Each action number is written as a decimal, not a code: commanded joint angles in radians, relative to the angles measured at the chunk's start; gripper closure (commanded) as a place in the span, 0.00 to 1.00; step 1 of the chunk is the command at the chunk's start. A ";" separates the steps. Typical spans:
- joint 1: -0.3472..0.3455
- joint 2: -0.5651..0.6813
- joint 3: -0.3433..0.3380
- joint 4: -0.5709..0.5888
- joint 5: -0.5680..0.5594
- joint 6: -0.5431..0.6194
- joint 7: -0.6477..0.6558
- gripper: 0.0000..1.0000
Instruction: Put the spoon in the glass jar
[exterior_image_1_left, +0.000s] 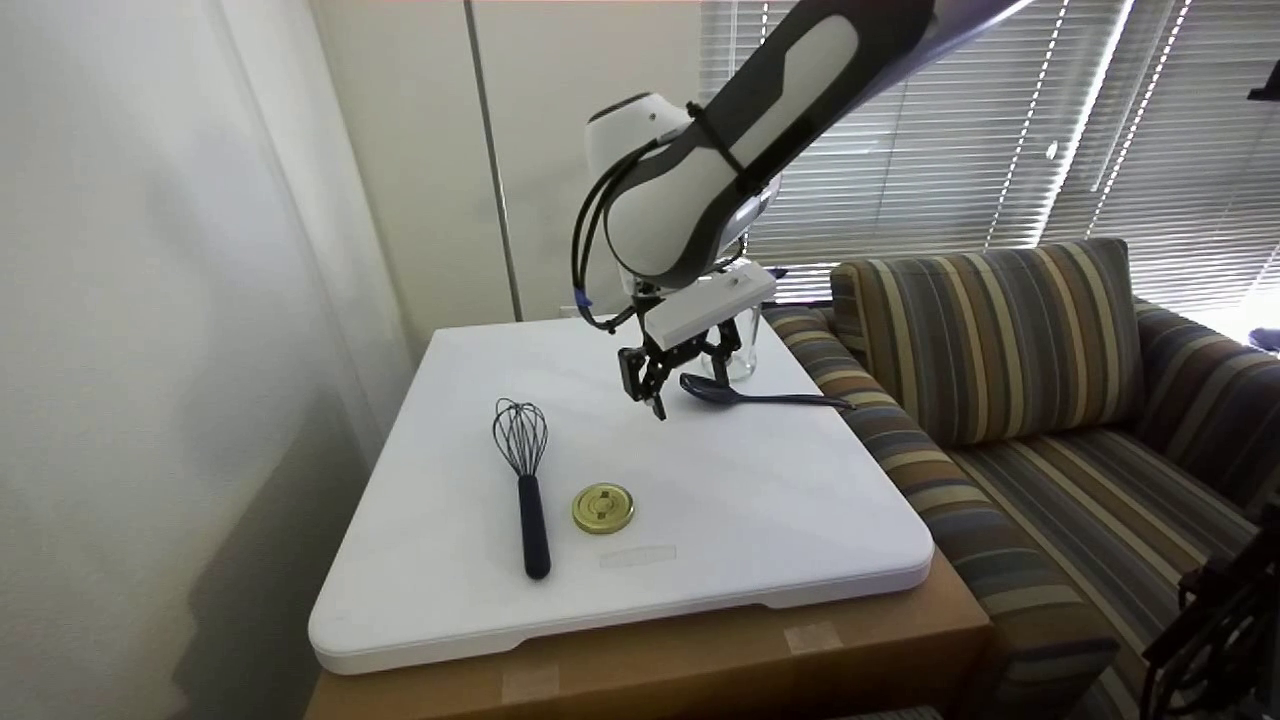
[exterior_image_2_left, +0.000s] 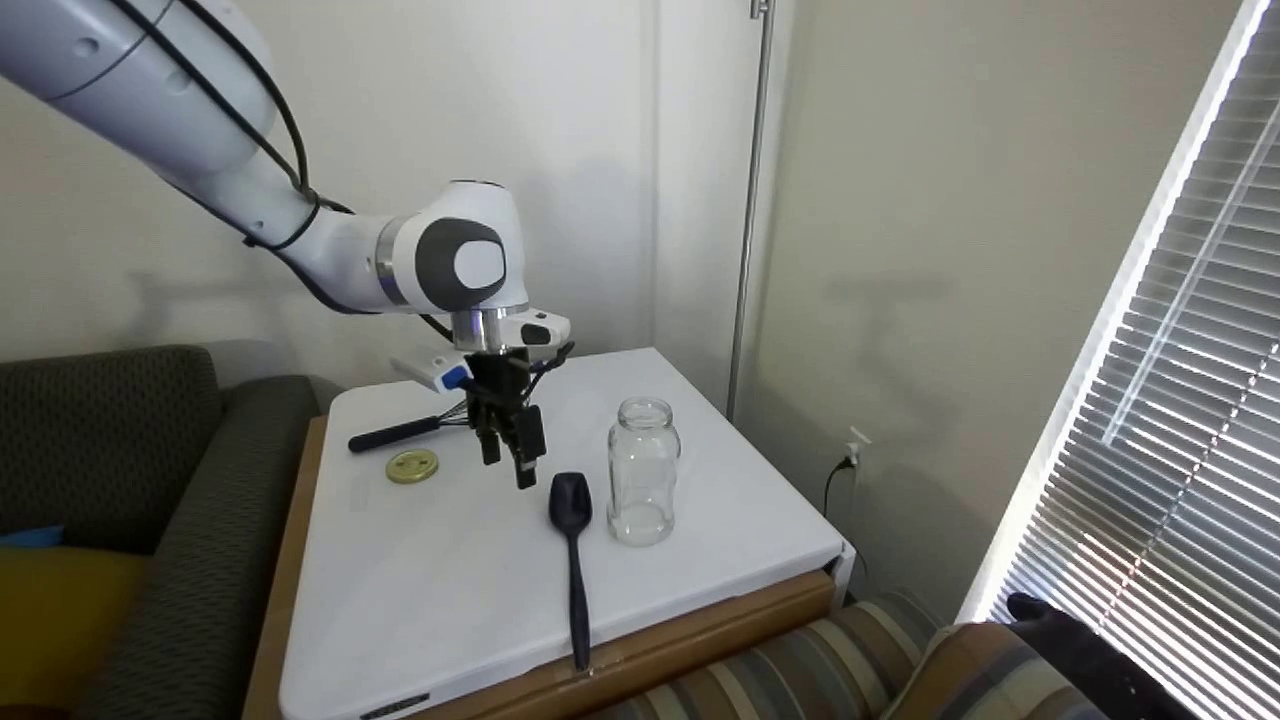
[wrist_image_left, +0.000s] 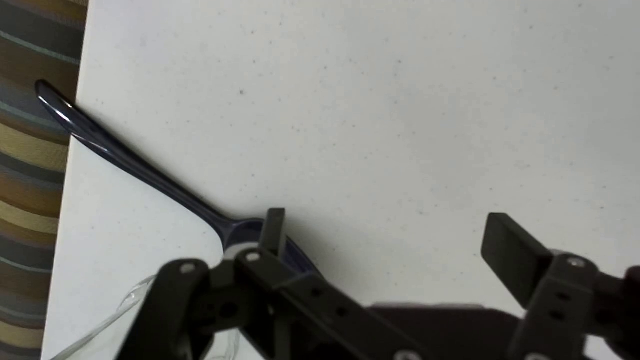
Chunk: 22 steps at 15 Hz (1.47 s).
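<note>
The dark spoon (exterior_image_1_left: 790, 399) lies flat on the white table (exterior_image_1_left: 760, 510). Its handle end sticks out past the table edge beside the sofa in the wrist view (wrist_image_left: 145, 172). The clear glass jar (exterior_image_2_left: 643, 470) stands upright beside the spoon's bowl. It is partly behind the gripper in an exterior view (exterior_image_1_left: 746, 350), and only a bit of its glass shows in the wrist view (wrist_image_left: 131, 300). My gripper (exterior_image_2_left: 508, 466) is open and empty above the table near the spoon's bowl. In the wrist view the gripper (wrist_image_left: 385, 222) has its left finger covering part of the bowl.
A black-handled whisk (exterior_image_1_left: 535, 520) and a round yellowish disc (exterior_image_1_left: 603, 508) lie on the table, away from the spoon. A striped sofa (exterior_image_1_left: 900, 430) adjoins the table edge by the spoon handle. A wall (exterior_image_2_left: 560, 150) stands behind the table.
</note>
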<state>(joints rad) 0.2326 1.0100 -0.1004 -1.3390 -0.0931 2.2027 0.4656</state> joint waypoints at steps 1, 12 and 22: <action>0.007 0.020 -0.015 0.023 -0.014 0.011 0.009 0.00; 0.008 0.020 -0.016 0.023 -0.014 0.011 0.009 0.00; 0.005 0.004 -0.001 0.006 0.001 -0.003 0.000 0.00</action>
<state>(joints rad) 0.2377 1.0101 -0.1020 -1.3390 -0.0930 2.2026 0.4656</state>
